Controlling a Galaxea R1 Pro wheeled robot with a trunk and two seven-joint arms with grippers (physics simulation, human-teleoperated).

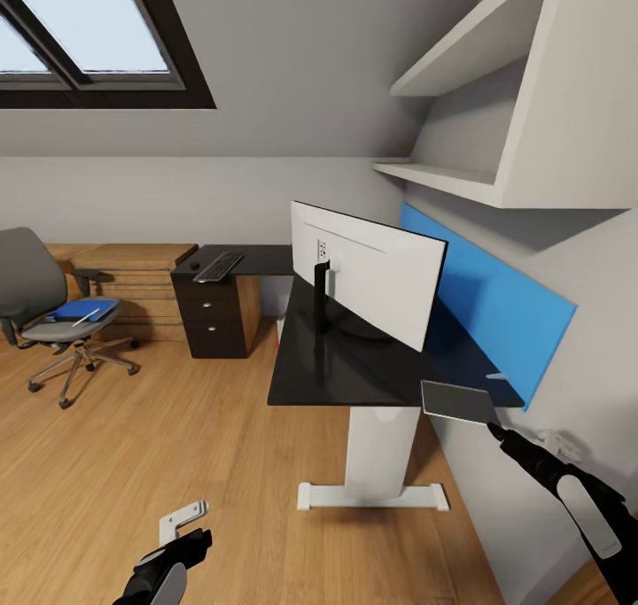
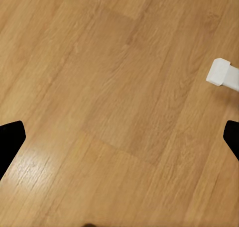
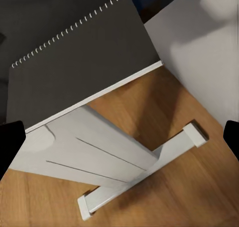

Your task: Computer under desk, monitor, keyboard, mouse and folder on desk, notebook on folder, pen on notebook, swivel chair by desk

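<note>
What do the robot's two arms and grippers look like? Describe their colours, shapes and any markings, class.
In the head view both arms are glossy black with rounded links, each carrying an elongated light grey panel. The left gripper has pale silver-grey, flat angular fingers on a black wrist. The right arm tapers to a slim black wrist at the right gripper. In both wrist views the fingertips show as plain black wedges. No cables or markings are visible.

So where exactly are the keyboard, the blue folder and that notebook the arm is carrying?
keyboard (image 1: pixel 218 266): head view, middle of its dark keys, on the far desk section.
folder (image 1: pixel 81 309): head view, blue cover, lying on the chair seat.
notebook (image 1: pixel 456 401): head view, grey cover, at the right arm's end.
</note>
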